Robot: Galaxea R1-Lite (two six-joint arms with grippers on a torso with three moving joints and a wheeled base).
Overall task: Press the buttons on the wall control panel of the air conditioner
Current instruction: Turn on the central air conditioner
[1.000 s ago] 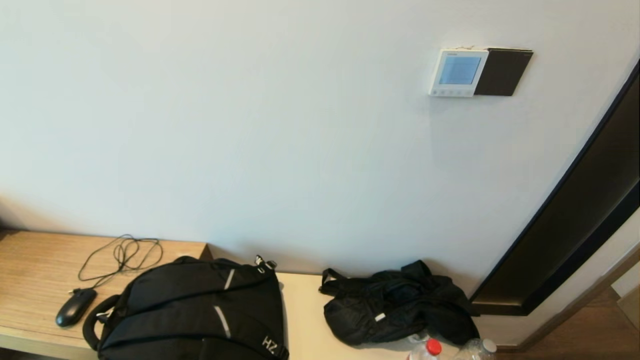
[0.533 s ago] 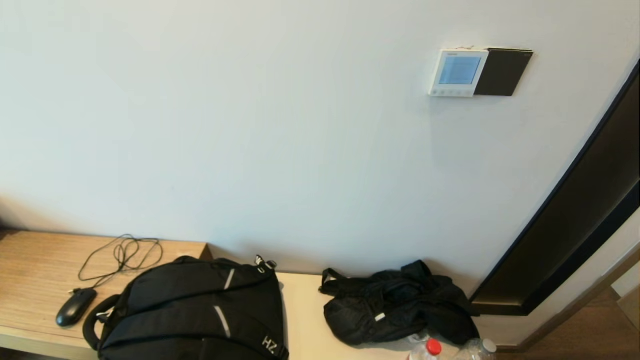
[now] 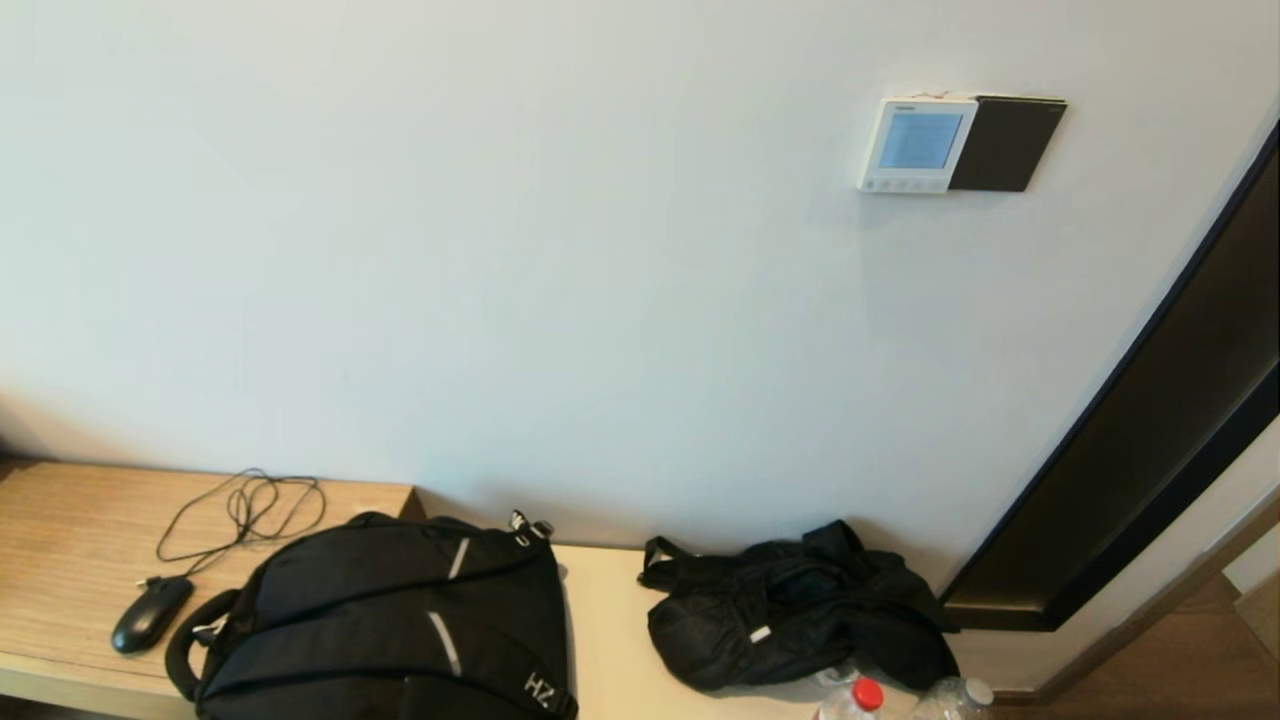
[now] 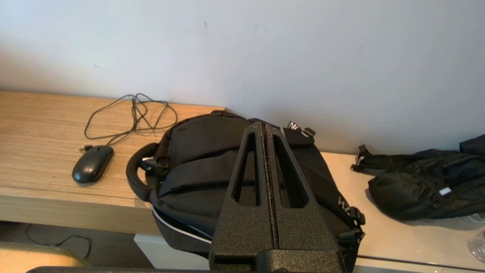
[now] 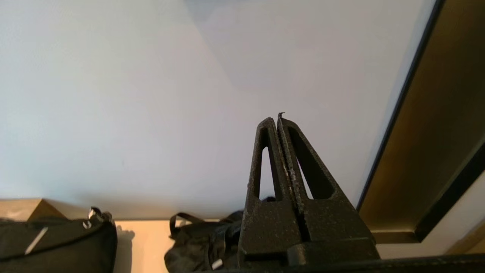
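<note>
AC control panel (image 3: 917, 145) sits upper right of the head view on the white wall (image 3: 560, 280): white housing, lit bluish screen, a row of small buttons along its lower edge, and a dark plate (image 3: 1006, 144) butted against its right side. Neither arm shows in the head view. Right gripper (image 5: 277, 118) appears in its wrist view only, fingers pressed together with nothing between them, tip aimed at bare wall left of the dark door frame (image 5: 424, 125); the panel is not in that view. Left gripper (image 4: 264, 126) likewise has fingers closed flat against each other, empty, hanging above the black backpack (image 4: 212, 178). Along the bottom of the head view: wooden shelf (image 3: 60, 520) at lower left carrying a black mouse (image 3: 150, 613) with its coiled cable (image 3: 245, 510), the backpack lower centre, a crumpled black bag (image 3: 795, 610) to its right, and two bottle tops (image 3: 866, 694) cut off at the bottom edge.
</note>
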